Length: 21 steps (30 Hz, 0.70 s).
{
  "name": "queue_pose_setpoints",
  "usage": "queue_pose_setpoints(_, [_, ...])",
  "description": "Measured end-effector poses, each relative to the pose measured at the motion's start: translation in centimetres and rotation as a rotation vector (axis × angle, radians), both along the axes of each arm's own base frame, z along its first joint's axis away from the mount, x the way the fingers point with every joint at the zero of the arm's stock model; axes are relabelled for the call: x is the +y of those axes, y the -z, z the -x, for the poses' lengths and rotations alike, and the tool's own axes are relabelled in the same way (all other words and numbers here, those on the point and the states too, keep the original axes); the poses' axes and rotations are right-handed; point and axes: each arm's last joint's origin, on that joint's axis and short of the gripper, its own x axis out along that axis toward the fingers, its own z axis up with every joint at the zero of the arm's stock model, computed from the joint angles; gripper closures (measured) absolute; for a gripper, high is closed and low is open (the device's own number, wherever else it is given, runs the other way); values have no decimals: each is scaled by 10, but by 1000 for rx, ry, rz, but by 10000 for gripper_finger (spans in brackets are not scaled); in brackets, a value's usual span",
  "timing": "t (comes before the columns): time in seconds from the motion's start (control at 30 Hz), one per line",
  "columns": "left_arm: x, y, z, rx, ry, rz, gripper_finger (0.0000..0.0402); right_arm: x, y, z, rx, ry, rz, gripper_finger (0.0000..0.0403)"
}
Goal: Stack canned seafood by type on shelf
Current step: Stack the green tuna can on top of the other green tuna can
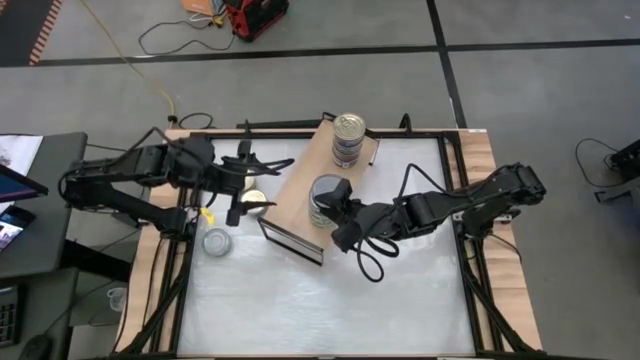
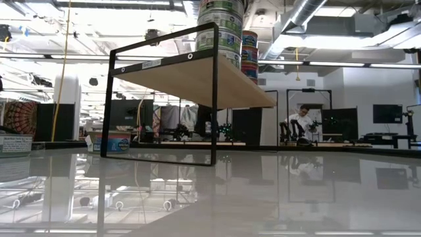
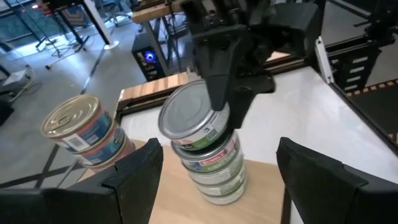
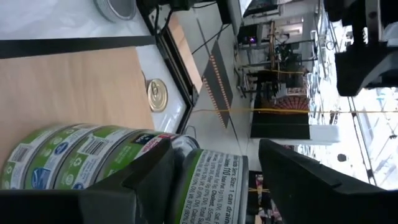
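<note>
Silver-lidded top tin [image 3: 194, 119] sits between our right gripper's [image 1: 338, 212] spread fingers, seemingly just released; left gripper [image 1: 240, 190] open, farther off.

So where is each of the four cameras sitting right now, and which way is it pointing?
High view: overhead, straight down on the shelf; both arms show, left gripper open, right gripper at the silver-lidded stack.
Low view: tabletop height, level under the shelf; no arm shows.
Left wrist view: past its own fingers at the silver-lidded stack and right gripper.
Right wrist view: its fingers astride the top tin.
Shared: both wrist views show that stack.
</note>
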Motion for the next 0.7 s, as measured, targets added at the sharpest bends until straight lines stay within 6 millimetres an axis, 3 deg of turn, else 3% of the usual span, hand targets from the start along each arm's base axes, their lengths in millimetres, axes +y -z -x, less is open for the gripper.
queue_pose_setpoints(0.53, [12, -1, 0, -10, -33, 31, 102, 2, -7, -4, -70, -87, -37, 133])
queue_pose_setpoints(0.7, [3, 9, 3, 102, 31, 26, 102, 17, -11, 3, -121, -97, -144, 133])
